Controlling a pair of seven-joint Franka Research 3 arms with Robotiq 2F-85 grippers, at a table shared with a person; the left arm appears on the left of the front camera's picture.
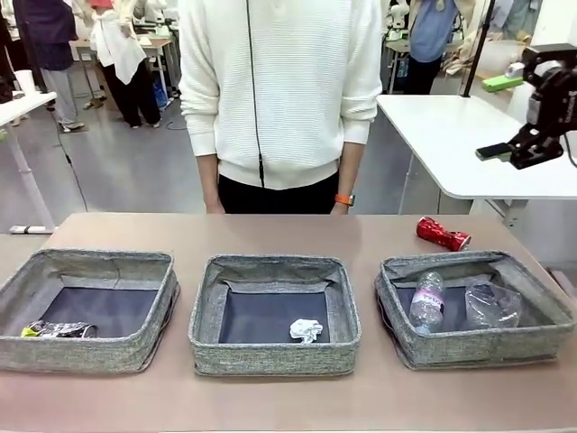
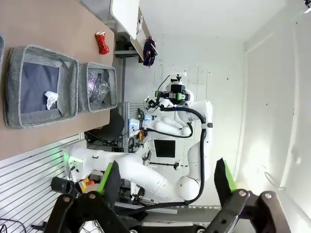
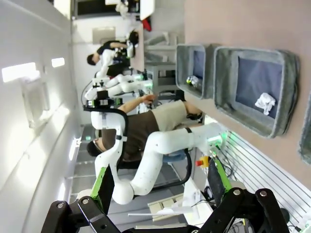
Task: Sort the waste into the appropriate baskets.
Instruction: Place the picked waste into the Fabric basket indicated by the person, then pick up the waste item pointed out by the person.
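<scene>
No readable text anywhere. Bottle (image 1: 427, 302) has a pink label, print too small to make out. Dark can (image 1: 58, 330) has printed pattern, illegible. Red can (image 1: 442, 234) shows no legible brand. All lie well away from both pincers.

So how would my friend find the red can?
Find the right-hand basket of the three grey ones on the table. Just behind its far rim lies the crushed red can, straight on the tabletop. It is the only litter not inside a basket.
</scene>
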